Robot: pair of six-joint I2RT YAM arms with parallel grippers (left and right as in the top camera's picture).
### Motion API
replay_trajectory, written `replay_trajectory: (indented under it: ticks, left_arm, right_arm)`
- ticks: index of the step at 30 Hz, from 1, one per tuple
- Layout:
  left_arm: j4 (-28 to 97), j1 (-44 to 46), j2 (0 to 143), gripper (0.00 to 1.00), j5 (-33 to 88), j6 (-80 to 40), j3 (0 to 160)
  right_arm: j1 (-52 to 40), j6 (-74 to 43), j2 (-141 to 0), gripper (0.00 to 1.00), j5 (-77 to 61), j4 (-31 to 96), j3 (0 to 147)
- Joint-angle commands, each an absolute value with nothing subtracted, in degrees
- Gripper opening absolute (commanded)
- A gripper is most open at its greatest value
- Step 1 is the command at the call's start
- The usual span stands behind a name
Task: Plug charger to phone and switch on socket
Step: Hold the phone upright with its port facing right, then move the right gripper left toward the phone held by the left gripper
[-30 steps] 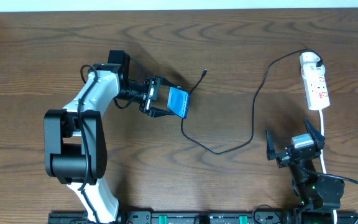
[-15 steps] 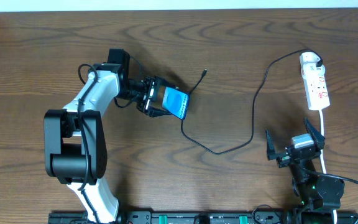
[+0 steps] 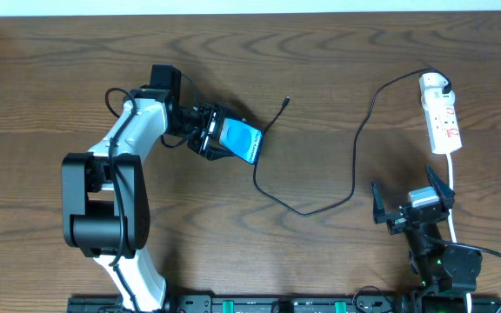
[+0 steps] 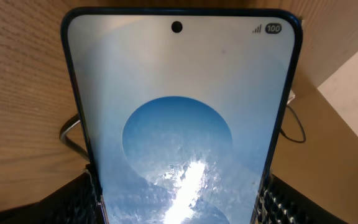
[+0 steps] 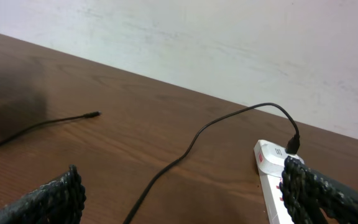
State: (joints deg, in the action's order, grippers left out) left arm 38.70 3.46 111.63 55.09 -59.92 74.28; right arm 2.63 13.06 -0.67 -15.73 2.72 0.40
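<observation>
There's the left gripper (image 3: 218,135) pinching the phone (image 3: 242,141) by its side edges, charger tip (image 3: 285,101) lying loose just ahead, so hold that phone steady while the right gripper (image 3: 410,202), jaws spread wide, fetches that tip.

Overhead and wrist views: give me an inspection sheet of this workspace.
Surface: brown wooden table, dark grain.
Job's things: blue-screened smartphone held in the left gripper; narrow white power strip at far right, switch state unreadable.
Clutter: nothing seen.
Grippers: left gripper shut on the smartphone; right gripper open, empty, beside the strip's white cord.
Cables: thin black charger cable plugged into the strip; its small tip lies loose on the table, apart from the smartphone.
Surroundings: white wall behind the table.
</observation>
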Motion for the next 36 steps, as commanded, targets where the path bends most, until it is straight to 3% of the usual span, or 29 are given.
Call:
replay_trajectory:
  ticks: [1, 8, 13, 19, 27, 36]
  left_arm:
    - [38.22, 3.18, 109.49, 0.61, 55.88, -61.08, 74.39]
    - [35.83, 3.18, 109.49, 0.60, 55.88, -62.11, 74.39]
    - [35.09, 3.18, 109.49, 0.61, 56.05, -62.92, 74.39]
    - [33.67, 3.18, 109.49, 0.60, 56.31, -62.94, 74.39]
    - [32.49, 3.18, 109.49, 0.60, 56.34, -64.69, 74.39]
    - [26.63, 3.18, 109.49, 0.60, 58.04, -68.99, 74.39]
  right_arm:
    - [2.09, 12.71, -0.38, 0.99, -15.53, 2.98, 0.32]
    - [2.11, 12.51, -0.38, 0.99, -17.17, 2.15, 0.32]
    - [2.11, 3.81, -0.49, 0.99, -23.11, -4.99, 0.34]
    - [2.26, 1.30, -5.54, 0.99, -26.68, -5.89, 2.48]
    - [2.33, 1.30, -27.33, 0.99, -33.82, -6.48, 16.78]
    - [4.93, -3.68, -53.36, 0.99, -53.89, -6.42, 34.57]
